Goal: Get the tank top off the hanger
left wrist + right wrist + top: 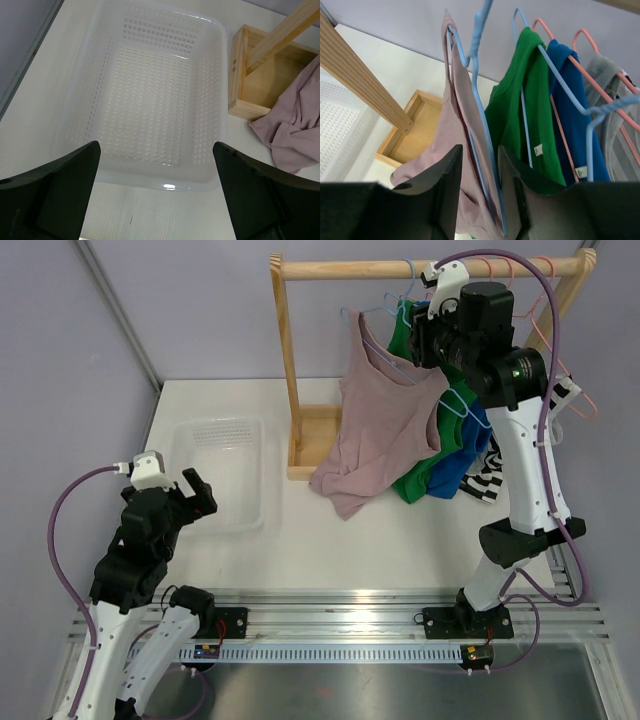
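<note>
The left claw (156,150) sits wide open and empty, the pink tank top (385,430) hangs on its blue hanger (481,100) at 2 o'clock from it, and the half-shut right claw (479,155) should, I think, pinch only cloth, not wire; the top runs between its fingers toward 7 o'clock, gripped or not I cannot tell.

Bright, even light with soft shadows and sharp focus; slight glare on the basket (169,187) rim.
</note>
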Controlling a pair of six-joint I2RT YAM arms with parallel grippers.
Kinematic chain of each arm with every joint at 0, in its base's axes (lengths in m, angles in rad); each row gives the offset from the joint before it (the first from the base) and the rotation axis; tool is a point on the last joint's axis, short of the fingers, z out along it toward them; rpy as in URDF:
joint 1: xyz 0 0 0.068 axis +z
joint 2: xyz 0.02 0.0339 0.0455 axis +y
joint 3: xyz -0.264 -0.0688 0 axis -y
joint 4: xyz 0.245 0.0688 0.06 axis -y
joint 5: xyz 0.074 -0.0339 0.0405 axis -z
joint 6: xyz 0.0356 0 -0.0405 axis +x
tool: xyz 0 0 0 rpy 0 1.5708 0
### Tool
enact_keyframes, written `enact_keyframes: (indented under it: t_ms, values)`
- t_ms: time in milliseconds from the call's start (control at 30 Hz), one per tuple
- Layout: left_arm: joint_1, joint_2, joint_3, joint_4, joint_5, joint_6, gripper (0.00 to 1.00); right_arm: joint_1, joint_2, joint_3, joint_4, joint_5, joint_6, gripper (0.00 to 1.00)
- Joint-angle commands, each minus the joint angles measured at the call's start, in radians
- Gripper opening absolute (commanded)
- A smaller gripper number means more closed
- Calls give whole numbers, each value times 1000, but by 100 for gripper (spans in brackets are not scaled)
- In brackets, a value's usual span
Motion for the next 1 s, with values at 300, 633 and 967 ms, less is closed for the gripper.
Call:
enact_keyframes:
  t_ms: [300, 633, 967]
  values:
    - [3, -11, -3, 59, 24, 16, 99, 3, 21, 62, -5, -75, 28, 12]
    - [3, -1, 20, 59, 99, 39, 99, 3, -57, 31, 134, -83, 113, 0]
    - [3, 54, 106, 53, 291, 33, 99, 3, -92, 56, 191, -118, 140, 0]
